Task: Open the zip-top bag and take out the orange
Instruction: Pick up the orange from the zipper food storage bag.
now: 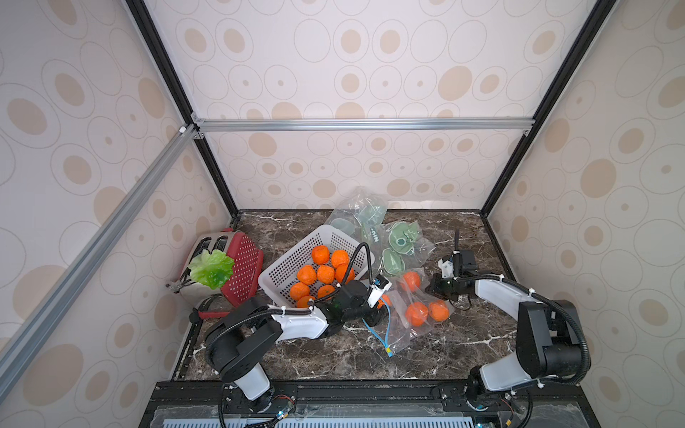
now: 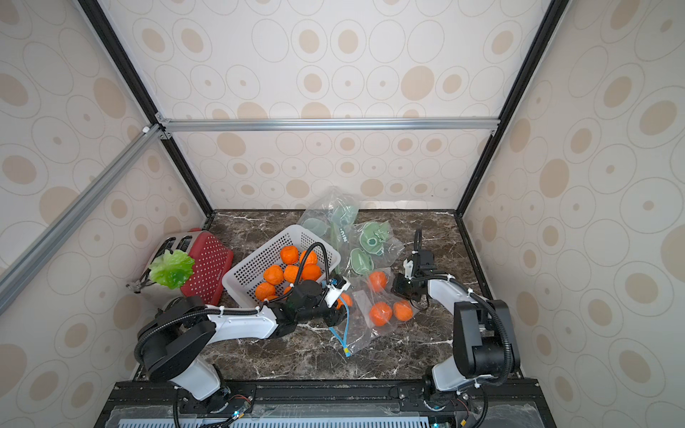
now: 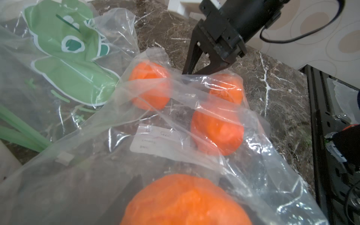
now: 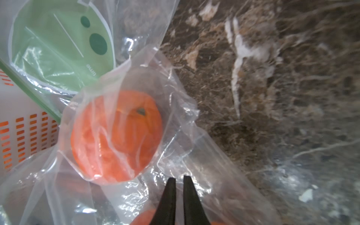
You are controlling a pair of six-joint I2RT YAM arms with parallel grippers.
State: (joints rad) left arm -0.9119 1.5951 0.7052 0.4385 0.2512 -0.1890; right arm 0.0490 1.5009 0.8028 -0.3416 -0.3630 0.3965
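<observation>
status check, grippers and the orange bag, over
Right gripper slightly open at zip-top bag. Left gripper at bag mouth by an orange, grip unseen. Three more oranges bagged. Basket close beside left arm.

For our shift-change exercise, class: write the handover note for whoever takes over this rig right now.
Right gripper: slightly open at the zip-top bag, over film at the end away from the zip.
Left gripper: at the bag's mouth by an orange; jaws hidden, state unclear.
Done: blue zip looks parted.
Three other oranges lie inside the bag; white basket beside it holds more.
Left: lift an orange clear of the bag.
</observation>
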